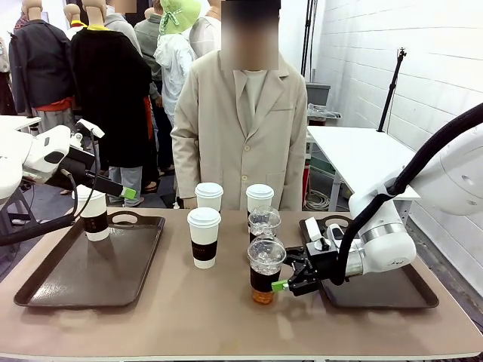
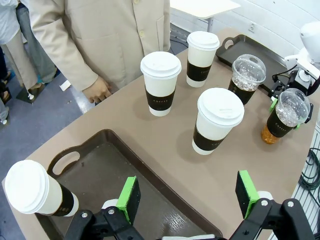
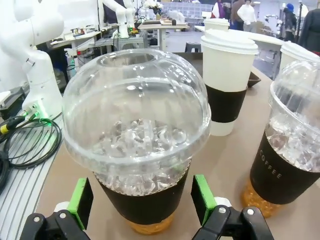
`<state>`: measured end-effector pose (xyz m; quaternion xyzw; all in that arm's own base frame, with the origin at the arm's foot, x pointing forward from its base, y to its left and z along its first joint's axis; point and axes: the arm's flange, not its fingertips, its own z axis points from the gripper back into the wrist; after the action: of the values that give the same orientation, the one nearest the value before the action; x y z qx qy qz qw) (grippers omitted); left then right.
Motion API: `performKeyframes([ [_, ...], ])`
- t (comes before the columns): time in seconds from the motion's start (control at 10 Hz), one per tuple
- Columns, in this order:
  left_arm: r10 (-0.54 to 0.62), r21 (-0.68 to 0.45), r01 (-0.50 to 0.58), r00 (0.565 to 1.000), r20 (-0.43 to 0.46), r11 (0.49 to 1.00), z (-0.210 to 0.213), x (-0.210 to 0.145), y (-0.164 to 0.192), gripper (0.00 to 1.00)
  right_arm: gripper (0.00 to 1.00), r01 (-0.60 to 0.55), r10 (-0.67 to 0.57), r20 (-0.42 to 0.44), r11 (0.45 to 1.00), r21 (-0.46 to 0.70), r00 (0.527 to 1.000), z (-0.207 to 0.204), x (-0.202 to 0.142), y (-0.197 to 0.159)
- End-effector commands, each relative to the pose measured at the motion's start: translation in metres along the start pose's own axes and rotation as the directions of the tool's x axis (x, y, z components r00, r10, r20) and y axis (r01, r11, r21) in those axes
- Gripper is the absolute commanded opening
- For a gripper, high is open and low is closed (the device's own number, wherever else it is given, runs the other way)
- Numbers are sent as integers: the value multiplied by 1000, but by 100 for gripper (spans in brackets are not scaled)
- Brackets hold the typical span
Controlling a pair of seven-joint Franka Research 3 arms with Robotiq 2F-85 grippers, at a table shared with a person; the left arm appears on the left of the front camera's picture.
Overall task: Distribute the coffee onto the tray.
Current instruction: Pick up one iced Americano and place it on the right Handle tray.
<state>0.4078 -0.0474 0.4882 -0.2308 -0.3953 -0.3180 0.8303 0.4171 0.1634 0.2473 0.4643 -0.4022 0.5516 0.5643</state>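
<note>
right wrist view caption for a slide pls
Right gripper open around a dome-lidded iced coffee, another iced coffee and sleeved paper cups beyond.

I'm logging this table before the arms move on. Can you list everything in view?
Paper cups: 4, white with dark brown sleeves; one on the left tray, three mid-table.
Iced cups: 2, clear domes over dark-amber coffee; right of middle, the near one between the right gripper's fingers, the other just behind it.
Trays: 2, dark brown; one at the table's left, one at its right.
Table: 1, tan.
Person: 1, beige coat, far side.
Left gripper: open, over the left tray.
Right gripper: open, a pad on each side of the near iced cup.
</note>
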Motion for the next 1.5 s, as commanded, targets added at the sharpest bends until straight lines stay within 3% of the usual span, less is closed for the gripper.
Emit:
performKeyframes([
  [0.0,0,-8,0,1000,4,1000,-2,-2,2,100,100,-9,9,7,1000,-7,1000,-15,-4,-5],
  [0.7,0,-8,0,1000,4,1000,-2,-2,2,100,100,29,-30,72,1000,3,997,-25,-5,-9],
  [0.9,0,-8,0,1000,4,1000,-2,-2,2,100,62,45,-44,59,999,-8,997,-25,-6,-10],
  [1.4,0,-8,0,1000,4,1000,-2,-2,2,100,62,82,-82,106,997,1,991,-15,-4,-8],
])
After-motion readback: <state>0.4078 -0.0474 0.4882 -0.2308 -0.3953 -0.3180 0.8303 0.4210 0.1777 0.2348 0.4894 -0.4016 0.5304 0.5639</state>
